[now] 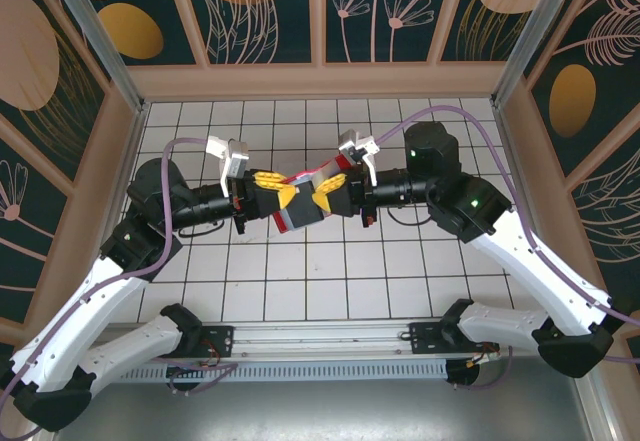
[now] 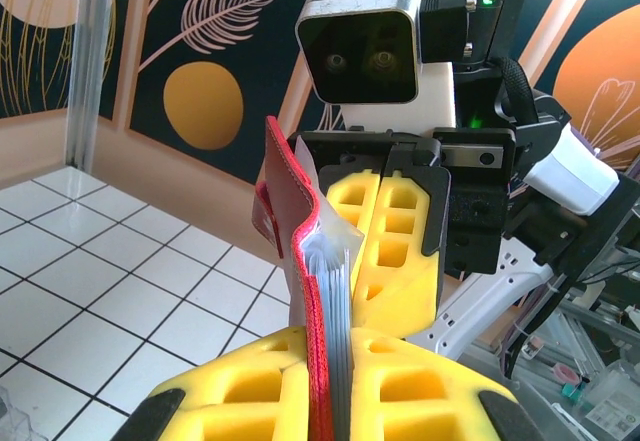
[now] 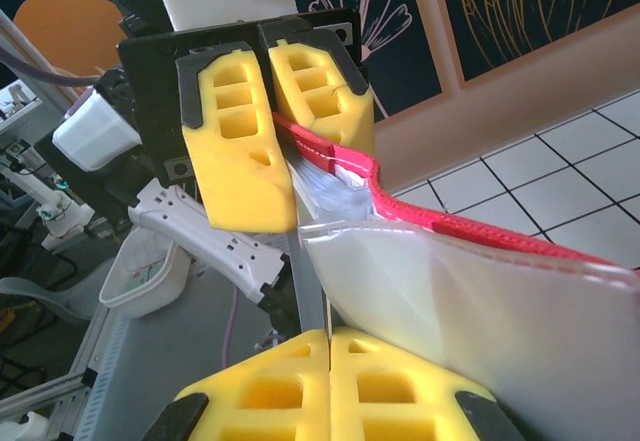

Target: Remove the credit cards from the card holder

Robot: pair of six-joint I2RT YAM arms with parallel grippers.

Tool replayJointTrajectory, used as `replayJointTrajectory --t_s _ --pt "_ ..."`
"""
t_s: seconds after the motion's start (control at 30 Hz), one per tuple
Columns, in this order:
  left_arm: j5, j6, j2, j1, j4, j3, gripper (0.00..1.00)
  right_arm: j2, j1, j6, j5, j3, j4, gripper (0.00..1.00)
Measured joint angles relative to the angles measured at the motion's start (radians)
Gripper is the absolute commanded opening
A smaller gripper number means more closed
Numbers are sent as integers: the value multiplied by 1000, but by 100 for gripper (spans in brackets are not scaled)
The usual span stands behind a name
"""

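Note:
The red card holder (image 1: 308,209) hangs above the middle of the tiled table, stretched between both grippers. My left gripper (image 2: 340,401) is shut on its red cover and the stack of greyish sleeves; the red flap (image 2: 290,201) stands up beyond the pads. Facing it, my right gripper (image 3: 330,381) is shut on the thin edge of a pale, translucent inner sleeve (image 3: 460,311), which is pulled away from the red cover (image 3: 450,223). The left gripper (image 3: 268,111) shows opposite, the right gripper (image 2: 385,251) likewise. The credit cards are hidden inside the sleeves.
White tiled table (image 1: 300,281) is walled by patterned panels on three sides. A metal rail (image 1: 320,346) runs along the near edge between the arm bases. A white tub (image 3: 140,276) sits off the table.

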Motion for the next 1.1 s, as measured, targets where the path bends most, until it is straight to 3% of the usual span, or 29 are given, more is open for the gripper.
replayJointTrajectory --t_s 0.17,0.73,1.1 --pt "5 0 0 0 0 0 2 -2 0 4 -11 -9 12 12" --pt "31 0 -11 -3 8 0 5 -10 4 3 -58 -11 25 0" --pt "56 2 -21 -5 12 0 10 -24 16 -5 -61 -14 28 0"
